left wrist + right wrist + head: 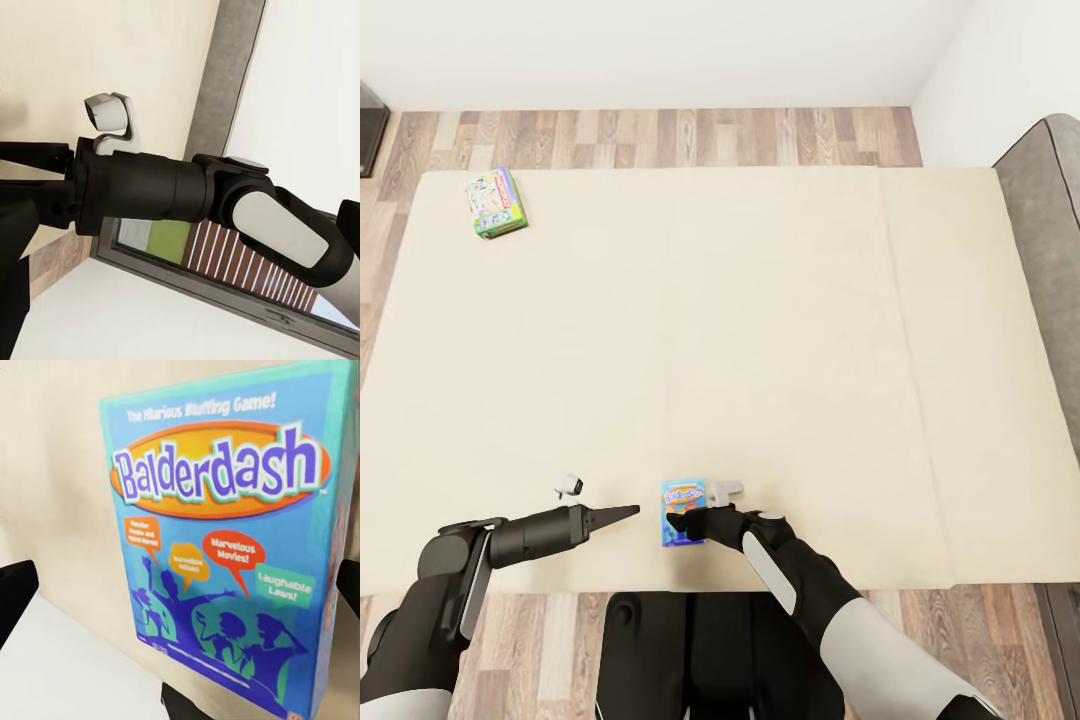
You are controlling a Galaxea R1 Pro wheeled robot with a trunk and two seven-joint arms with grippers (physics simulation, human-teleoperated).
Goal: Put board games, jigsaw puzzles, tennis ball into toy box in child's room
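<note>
The right claw (pixel 678 522) reaches over the near edge of the bed (pixel 780 330), its dark fingers lying across the small blue board game (pixel 683 511). In the right wrist view that box (pixel 232 547) sits straight ahead between the two black fingertips (pixel 15 592) at either side, its lid reading "Balderdash" (with "The Hilarious Bluffing Game!" above the title); the fingers are spread to either side of the box, and whether they press on its edges I cannot tell. The box lies flat on the beige mattress.

The left claw (pixel 628 512) points toward the right claw, hovering just short of the blue box with its fingers spread open, grasping nothing. The left wrist view looks across at the right arm (pixel 225 199) and its white wrist camera (pixel 109 116).

Far from both claws, at the far corner of the mattress on the left claw's side, lies the green-edged Monopoly board game (pixel 495 202), flat and slightly turned. Wood-plank floor (pixel 660 135) shows beyond the bed, and the grey headboard (pixel 1050 240) stands off to the right claw's side.
</note>
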